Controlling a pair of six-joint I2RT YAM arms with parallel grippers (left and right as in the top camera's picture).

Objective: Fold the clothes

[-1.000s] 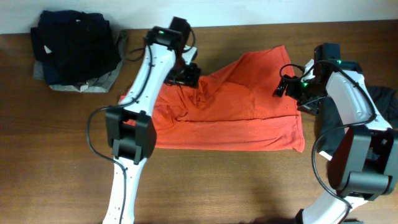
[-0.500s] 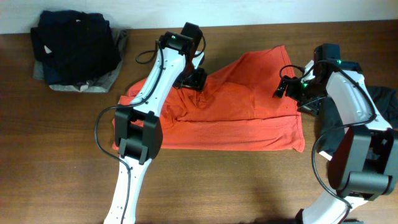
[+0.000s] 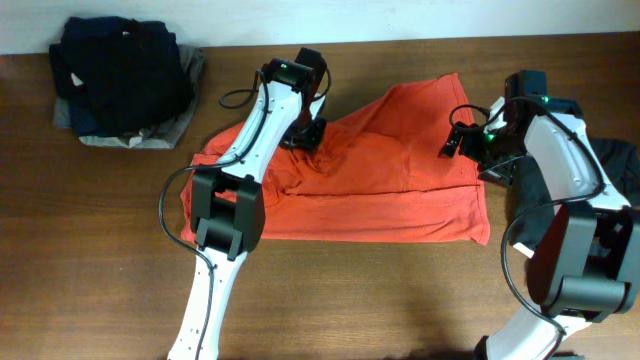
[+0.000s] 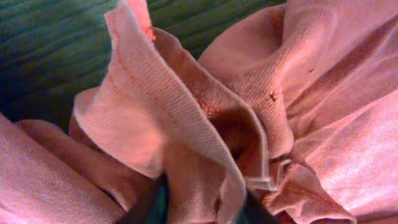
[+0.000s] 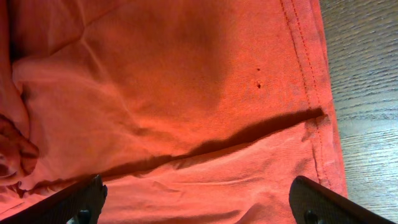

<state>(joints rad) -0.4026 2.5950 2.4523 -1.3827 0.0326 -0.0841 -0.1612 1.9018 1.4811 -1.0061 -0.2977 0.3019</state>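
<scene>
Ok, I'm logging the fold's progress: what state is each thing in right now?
Red-orange cotton T-shirt: spread out and rumpled, not yet neatly folded.
Left gripper: closing on a bunched ridge of the shirt.
Right gripper: open, over the shirt's right hem.
Pile of dark garments: heaped, apart from the shirt.

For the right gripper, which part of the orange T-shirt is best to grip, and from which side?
Probably the stitched hem on the T-shirt's right edge, coming from the table side. It lies flat and straight under the open right gripper, with bare wood beside it.
</scene>
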